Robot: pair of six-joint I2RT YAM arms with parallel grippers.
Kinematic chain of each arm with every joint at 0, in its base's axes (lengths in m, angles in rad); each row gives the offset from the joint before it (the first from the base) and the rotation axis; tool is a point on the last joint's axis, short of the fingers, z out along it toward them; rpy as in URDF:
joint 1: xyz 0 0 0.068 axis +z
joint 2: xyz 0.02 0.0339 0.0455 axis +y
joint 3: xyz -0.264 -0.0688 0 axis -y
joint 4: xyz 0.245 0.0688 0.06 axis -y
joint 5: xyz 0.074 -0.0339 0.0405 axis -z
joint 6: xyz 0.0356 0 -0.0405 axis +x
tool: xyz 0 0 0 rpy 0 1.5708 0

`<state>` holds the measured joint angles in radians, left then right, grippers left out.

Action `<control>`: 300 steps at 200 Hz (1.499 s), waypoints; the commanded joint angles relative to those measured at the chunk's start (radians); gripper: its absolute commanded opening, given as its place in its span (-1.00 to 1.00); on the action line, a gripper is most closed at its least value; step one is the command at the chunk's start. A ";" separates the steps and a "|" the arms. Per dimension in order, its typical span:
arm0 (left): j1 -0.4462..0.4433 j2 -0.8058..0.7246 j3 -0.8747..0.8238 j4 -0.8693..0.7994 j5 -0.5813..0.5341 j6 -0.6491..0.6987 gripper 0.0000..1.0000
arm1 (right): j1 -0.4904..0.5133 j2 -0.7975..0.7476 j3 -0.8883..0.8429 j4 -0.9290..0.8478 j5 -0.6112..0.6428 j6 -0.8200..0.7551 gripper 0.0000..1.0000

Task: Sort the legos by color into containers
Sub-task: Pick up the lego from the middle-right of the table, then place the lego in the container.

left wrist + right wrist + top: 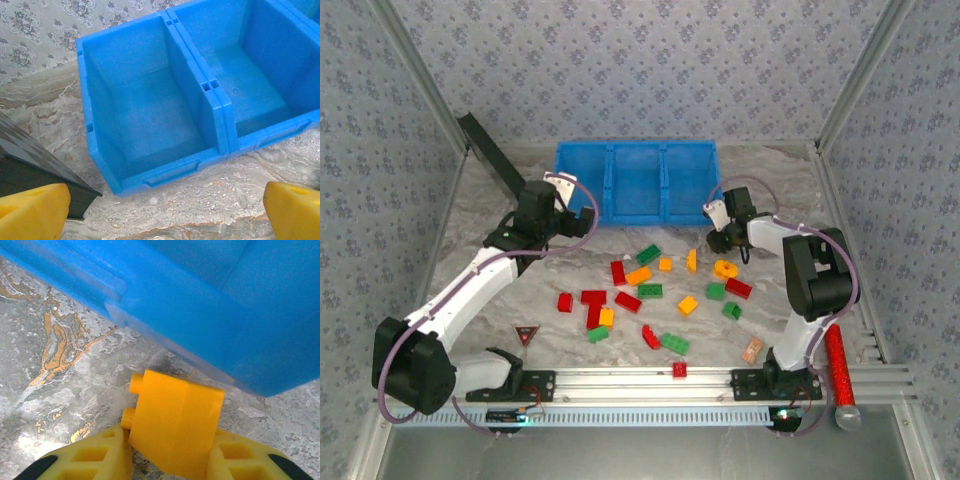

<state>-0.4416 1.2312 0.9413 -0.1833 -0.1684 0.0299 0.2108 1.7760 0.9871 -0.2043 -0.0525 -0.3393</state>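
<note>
Right pincer point(170, 462) clamped on one orange-yellow brick point(175, 430); brick sits tilted between the two yellow fingers point(90, 457), studs toward the left finger; resting on the marble table point(60, 355). Blue tray point(210, 305) directly ahead of this pincer, its outer wall close to the brick; cannot tell if they touch. From overhead the right pincer point(717, 237) is just beside the tray's point(610, 178) near right corner.

Left pincer point(160, 220) spread wide with nothing between the fingertips point(30, 212); tray's left compartment straight ahead of it, middle compartment ahead and to its right, bare blue floors in both; tray front wall point(160, 177) near the fingertips, apart from them. Black strip point(35, 160) just beside the left finger, on its outer side.

Loose legos point(650, 291) in red, green and orange-yellow scattered on the table between the two pincers and back toward the arm bases; nearest ones just behind the right pincer. Red triangular sign point(527, 333) well behind the left pincer; tan block point(752, 350) well behind the right one.
</note>
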 commanded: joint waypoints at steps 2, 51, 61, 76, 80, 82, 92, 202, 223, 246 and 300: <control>-0.009 -0.008 0.018 0.008 0.016 0.012 0.98 | -0.020 -0.002 0.004 -0.041 0.024 0.028 -0.40; -0.013 -0.016 0.010 0.018 0.033 -0.004 0.98 | 0.008 -0.150 0.007 -0.156 0.005 0.156 -0.45; -0.014 -0.020 0.007 0.015 0.037 -0.005 0.98 | 0.016 -0.178 0.002 -0.172 0.003 0.176 -0.45; -0.016 -0.033 0.000 0.013 0.037 -0.002 0.98 | 0.022 -0.222 -0.005 -0.190 -0.016 0.207 -0.46; -0.016 -0.038 -0.004 0.014 0.035 -0.001 0.98 | 0.023 -0.230 -0.006 -0.193 -0.021 0.210 -0.46; -0.016 -0.040 -0.005 0.015 0.033 0.000 0.98 | 0.023 -0.237 -0.007 -0.196 -0.022 0.214 -0.46; -0.016 -0.048 -0.011 0.020 0.031 -0.002 0.98 | 0.021 -0.253 -0.010 -0.203 -0.015 0.222 -0.46; -0.027 -0.064 -0.001 -0.003 0.023 -0.005 0.98 | 0.027 -0.128 0.277 -0.173 -0.075 0.254 -0.45; -0.032 -0.066 0.008 -0.014 0.022 -0.007 0.98 | 0.052 -0.048 0.369 -0.195 -0.054 0.236 -0.45; -0.039 -0.068 0.013 -0.022 0.021 -0.013 0.98 | 0.071 0.052 0.477 -0.235 -0.028 0.225 -0.44; -0.061 -0.066 0.024 -0.053 0.021 -0.025 0.98 | 0.112 0.268 0.678 -0.314 0.021 0.223 -0.44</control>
<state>-0.4908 1.1740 0.9268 -0.2115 -0.1463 0.0166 0.3073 1.9682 1.5753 -0.4347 -0.0731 -0.1047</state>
